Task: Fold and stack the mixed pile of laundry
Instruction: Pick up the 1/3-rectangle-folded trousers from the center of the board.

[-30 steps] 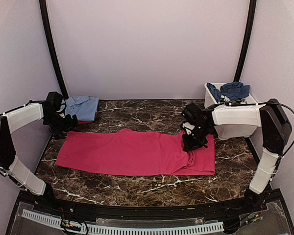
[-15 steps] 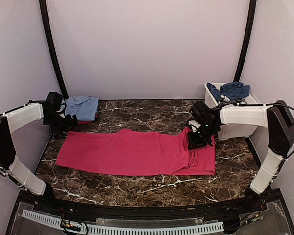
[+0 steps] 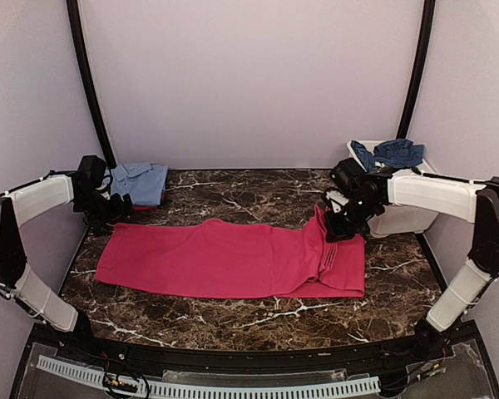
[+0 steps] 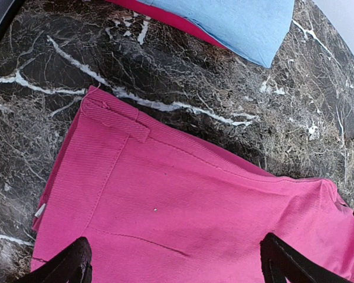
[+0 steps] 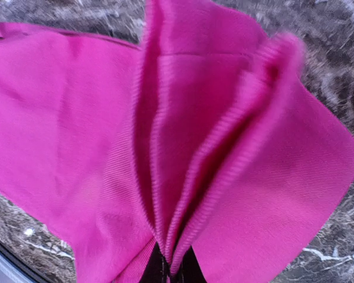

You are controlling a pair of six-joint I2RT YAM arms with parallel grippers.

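Observation:
A large magenta-pink garment (image 3: 224, 259) lies spread across the dark marble table (image 3: 258, 195). My right gripper (image 3: 338, 229) is shut on a pinched fold of its right end (image 5: 183, 177), which rises in pleats from the jaws. My left gripper (image 3: 115, 209) hovers over the garment's left far corner (image 4: 115, 115) with its fingers (image 4: 65, 268) wide open and nothing between them. A folded light blue shirt (image 3: 139, 181) rests at the back left, also in the left wrist view (image 4: 236, 23). Dark navy-blue cloth (image 3: 391, 153) hangs out of the tub.
A white plastic tub (image 3: 399, 212) stands at the back right, just behind my right arm. A red edge of cloth (image 4: 165, 17) shows under the light blue shirt. Black frame posts (image 3: 90, 91) rise at both back corners.
My right gripper has closed on the pink garment's right end and moved right and toward the back, pulling the cloth up into a ridge. The left arm has not moved.

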